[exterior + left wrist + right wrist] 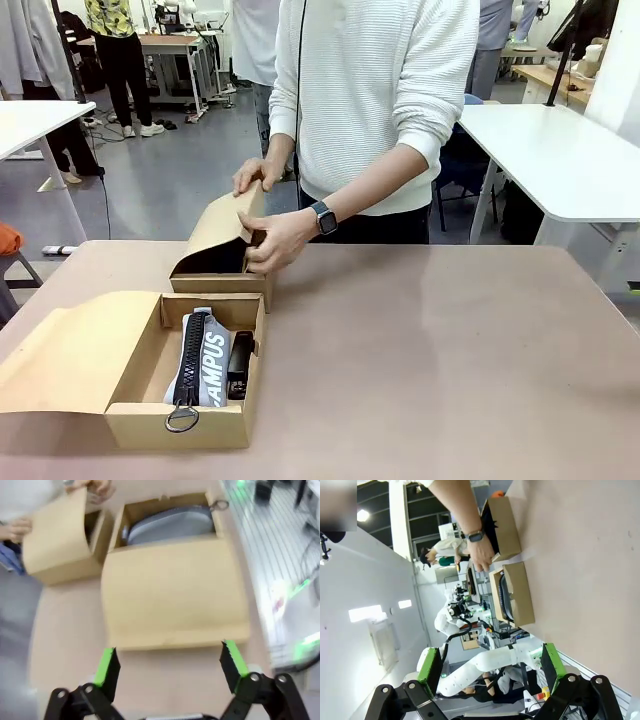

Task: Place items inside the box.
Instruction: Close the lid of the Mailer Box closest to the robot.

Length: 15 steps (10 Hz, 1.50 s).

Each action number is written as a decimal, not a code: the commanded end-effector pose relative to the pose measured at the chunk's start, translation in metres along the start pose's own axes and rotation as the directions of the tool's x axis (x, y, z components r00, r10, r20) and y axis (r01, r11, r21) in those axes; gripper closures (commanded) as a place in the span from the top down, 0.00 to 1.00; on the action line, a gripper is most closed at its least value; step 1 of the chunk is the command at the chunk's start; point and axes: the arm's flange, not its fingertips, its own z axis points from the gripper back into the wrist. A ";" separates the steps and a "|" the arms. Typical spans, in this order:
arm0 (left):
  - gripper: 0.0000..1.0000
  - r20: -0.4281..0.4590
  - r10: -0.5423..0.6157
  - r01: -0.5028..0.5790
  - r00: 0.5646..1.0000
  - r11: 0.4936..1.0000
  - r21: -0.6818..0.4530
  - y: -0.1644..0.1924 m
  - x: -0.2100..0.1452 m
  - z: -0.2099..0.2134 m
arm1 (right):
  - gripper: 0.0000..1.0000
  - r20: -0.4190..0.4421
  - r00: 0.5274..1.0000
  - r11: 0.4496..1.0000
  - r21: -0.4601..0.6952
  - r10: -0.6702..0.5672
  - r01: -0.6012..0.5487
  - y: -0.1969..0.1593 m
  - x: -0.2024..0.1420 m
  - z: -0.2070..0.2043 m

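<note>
Near the table's front left corner sits an open cardboard box. Its lid is folded out flat toward the table's left edge. Inside the box lies a grey pencil case with white letters and a long black zip. The ring pull of the zip rests on the box's front wall. A black stapler lies just beside the case, against the box's right wall.

Behind this box, closer to the far edge of the table, stands a second cardboard box. The two boxes touch or almost touch. A person in a white sweater stands at the far side. One hand holds the top of the second box's raised lid. The other hand, with a dark watch on the wrist, holds the lid's side edge.

In the left wrist view, the left gripper hangs over the bare table just beside the first box's flat lid. Its two green pads stand wide apart with nothing between them. The grey case shows in the box beyond the lid.

In the right wrist view, the right gripper is spread wide too and holds nothing. Both boxes lie well away from it.
</note>
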 end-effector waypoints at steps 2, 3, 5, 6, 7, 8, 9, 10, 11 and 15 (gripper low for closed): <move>1.00 0.093 0.144 -0.140 0.985 0.989 -0.048 -0.011 0.014 -0.004 | 1.00 0.008 1.000 1.000 0.020 -0.020 0.020 0.006 0.002 0.000; 1.00 -0.006 -0.006 0.006 1.000 1.000 -0.001 0.002 -0.002 -0.002 | 1.00 0.008 1.000 1.000 0.020 -0.020 0.020 0.006 0.002 0.000; 1.00 -0.333 0.038 -0.019 0.942 0.998 0.061 0.006 -0.033 -0.068 | 1.00 0.008 1.000 1.000 0.020 -0.020 0.020 0.006 0.002 0.000; 1.00 -0.276 0.033 -0.022 0.961 0.999 0.045 0.005 -0.044 -0.086 | 1.00 0.008 1.000 1.000 0.020 -0.020 0.020 0.006 0.002 0.000; 1.00 -0.279 0.039 -0.025 0.959 0.998 0.053 0.005 -0.054 -0.101 | 1.00 0.008 1.000 1.000 0.020 -0.020 0.020 0.006 0.002 0.000; 1.00 -0.312 0.052 -0.031 0.949 0.997 0.071 0.007 -0.066 -0.113 | 1.00 0.008 1.000 1.000 0.020 -0.020 0.020 0.006 0.002 0.000; 1.00 -0.324 0.069 -0.059 0.943 0.997 0.040 0.008 -0.078 -0.126 | 1.00 0.008 1.000 1.000 0.020 -0.020 0.020 0.006 0.002 0.000; 1.00 -0.342 0.069 -0.073 0.937 0.997 0.001 0.007 -0.084 -0.140 | 1.00 0.008 1.000 1.000 0.020 -0.020 0.020 0.006 0.002 0.000; 1.00 -0.328 0.074 -0.084 0.942 0.996 -0.015 0.006 -0.086 -0.151 | 1.00 0.008 1.000 1.000 0.020 -0.020 0.020 0.006 0.002 0.000; 1.00 -0.123 0.082 -0.076 0.989 0.996 0.053 0.009 -0.067 -0.168 | 1.00 0.008 1.000 1.000 0.020 -0.020 0.020 0.006 0.002 0.000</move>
